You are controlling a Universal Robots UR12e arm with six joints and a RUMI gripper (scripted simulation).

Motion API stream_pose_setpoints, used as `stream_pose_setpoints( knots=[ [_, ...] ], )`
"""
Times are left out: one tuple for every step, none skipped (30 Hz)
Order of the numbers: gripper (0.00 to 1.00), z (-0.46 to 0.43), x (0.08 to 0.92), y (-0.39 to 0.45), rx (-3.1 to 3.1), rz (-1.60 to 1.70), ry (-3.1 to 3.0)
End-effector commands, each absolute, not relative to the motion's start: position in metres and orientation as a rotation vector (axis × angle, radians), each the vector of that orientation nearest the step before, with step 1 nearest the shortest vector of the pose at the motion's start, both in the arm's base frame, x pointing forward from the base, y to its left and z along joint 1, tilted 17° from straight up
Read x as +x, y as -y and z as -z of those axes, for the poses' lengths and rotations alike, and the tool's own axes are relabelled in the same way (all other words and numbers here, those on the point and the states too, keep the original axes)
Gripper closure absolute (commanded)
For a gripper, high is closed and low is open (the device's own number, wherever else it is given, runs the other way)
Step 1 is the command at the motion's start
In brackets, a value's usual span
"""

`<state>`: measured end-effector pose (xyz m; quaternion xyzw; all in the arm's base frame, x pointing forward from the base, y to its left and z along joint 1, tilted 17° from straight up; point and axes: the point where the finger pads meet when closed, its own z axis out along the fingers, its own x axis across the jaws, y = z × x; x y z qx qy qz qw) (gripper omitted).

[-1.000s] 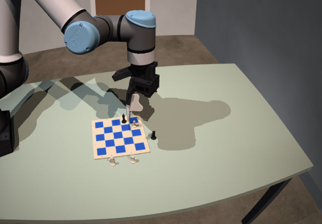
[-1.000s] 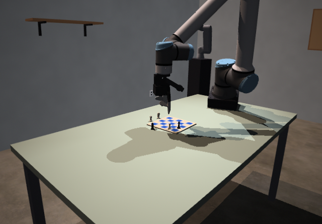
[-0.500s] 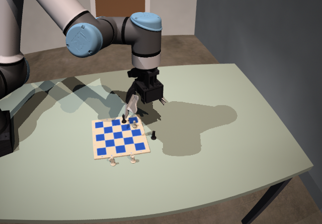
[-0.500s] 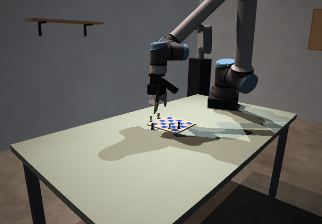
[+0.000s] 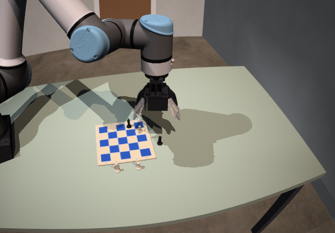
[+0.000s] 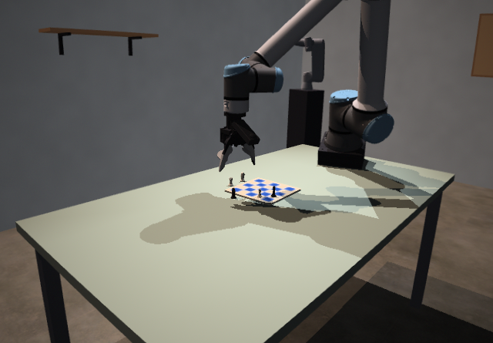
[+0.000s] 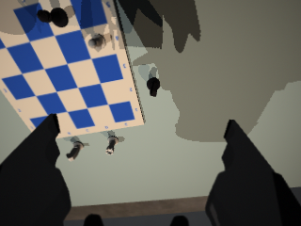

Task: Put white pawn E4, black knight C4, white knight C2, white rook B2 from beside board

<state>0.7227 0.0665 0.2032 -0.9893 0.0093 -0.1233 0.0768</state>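
My gripper (image 5: 156, 118) (image 6: 237, 167) (image 7: 144, 118) is open and empty, high above the table. The board (image 5: 104, 150) (image 7: 39, 84) lies below. The white pawn (image 5: 140, 129) (image 6: 259, 193) (image 7: 97, 41) stands upright on a cream square next to a corner square. The black knight (image 5: 159, 141) (image 6: 233, 193) (image 7: 153, 85) stands beside the board, right of it in the top view. The white rook (image 5: 138, 165) (image 6: 230, 182) (image 7: 111, 144) and the white knight (image 5: 116, 167) (image 6: 242, 177) (image 7: 75, 150) stand off the board's near edge there. The edge labels are too small to read.
A tall black piece (image 5: 129, 124) (image 6: 273, 192) (image 7: 58, 17) stands on the board, diagonally next to the pawn's square. The arm's shadow covers part of the board and the table (image 5: 216, 198). A dark wall (image 5: 270, 35) stands beyond the table's right side in the top view.
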Motion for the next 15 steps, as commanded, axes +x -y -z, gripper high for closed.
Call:
stream_pose_setpoints(
  knots=[
    [0.00, -0.2043, 0.7275, -0.0623, -2.951, 0.358, -0.191],
    [0.00, -0.2044, 0.7284, -0.0614, -2.947, 0.355, -0.222],
    [0.00, -0.2044, 0.7292, -0.0605, -2.943, 0.352, -0.251],
    [0.00, -0.2045, 0.7299, -0.0597, -2.938, 0.350, -0.277],
    [0.00, -0.2045, 0.7305, -0.0590, -2.935, 0.348, -0.300],
    [0.00, -0.2045, 0.7311, -0.0583, -2.931, 0.346, -0.321],
    [0.00, -0.2045, 0.7316, -0.0578, -2.928, 0.344, -0.339],
    [0.00, -0.2046, 0.7321, -0.0573, -2.925, 0.342, -0.355],
    [0.00, -0.2046, 0.7325, -0.0568, -2.922, 0.341, -0.369],
    [0.00, -0.2046, 0.7328, -0.0565, -2.920, 0.340, -0.380],
    [0.00, -0.2046, 0.7331, -0.0562, -2.918, 0.339, -0.390],
    [0.00, -0.2046, 0.7333, -0.0559, -2.916, 0.338, -0.397],
    [0.00, -0.2046, 0.7334, -0.0557, -2.915, 0.338, -0.403],
    [0.00, -0.2046, 0.7334, -0.0557, -2.915, 0.338, -0.403],
    [0.00, -0.2046, 0.7334, -0.0557, -2.915, 0.338, -0.403]
  ],
)
